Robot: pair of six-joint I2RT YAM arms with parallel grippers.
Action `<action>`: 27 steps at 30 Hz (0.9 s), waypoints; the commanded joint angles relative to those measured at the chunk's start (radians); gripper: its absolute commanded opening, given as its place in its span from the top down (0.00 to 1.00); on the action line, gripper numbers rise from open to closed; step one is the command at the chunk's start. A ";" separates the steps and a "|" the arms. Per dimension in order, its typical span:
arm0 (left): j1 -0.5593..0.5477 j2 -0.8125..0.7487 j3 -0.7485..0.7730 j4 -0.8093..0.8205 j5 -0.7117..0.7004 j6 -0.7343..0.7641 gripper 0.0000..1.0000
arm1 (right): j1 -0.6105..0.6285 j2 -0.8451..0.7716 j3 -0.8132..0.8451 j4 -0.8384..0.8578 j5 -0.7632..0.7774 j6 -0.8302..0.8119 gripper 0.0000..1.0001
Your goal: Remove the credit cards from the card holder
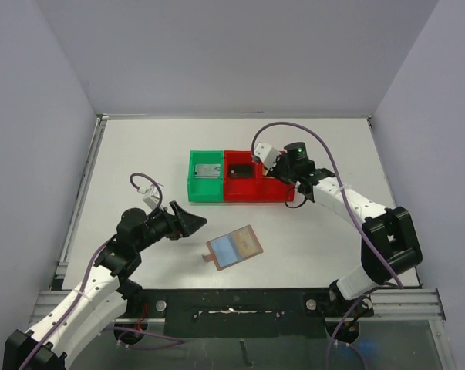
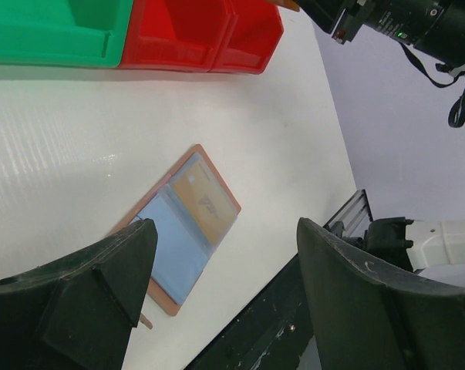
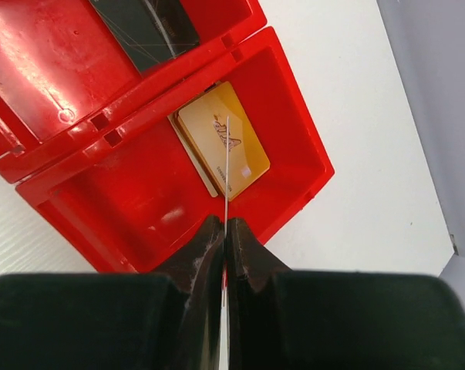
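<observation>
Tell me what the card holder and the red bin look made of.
Card holder: likely leather or an imitation, with a matte brown rim and light-blue lining; it lies opened flat. Red bin: moulded plastic, glossy; light glints on its smooth walls and moulded slots.

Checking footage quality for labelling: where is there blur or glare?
Left wrist: left fingers dark and soft, card holder sharp, faint sheen on the table. Right wrist: right fingers blurred around a thin card, highlight on the red bin. Top: evenly lit, soft shadows.

one card holder [image 1: 234, 248], three plastic bins [image 1: 205, 194]
</observation>
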 commanded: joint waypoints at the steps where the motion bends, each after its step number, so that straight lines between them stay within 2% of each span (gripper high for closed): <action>1: 0.009 0.005 0.061 -0.019 0.011 0.046 0.29 | 0.014 0.038 0.085 0.013 0.031 -0.077 1.00; 27: 0.022 -0.012 0.081 -0.061 -0.009 0.059 0.29 | -0.008 0.333 0.238 0.096 0.143 -0.328 1.00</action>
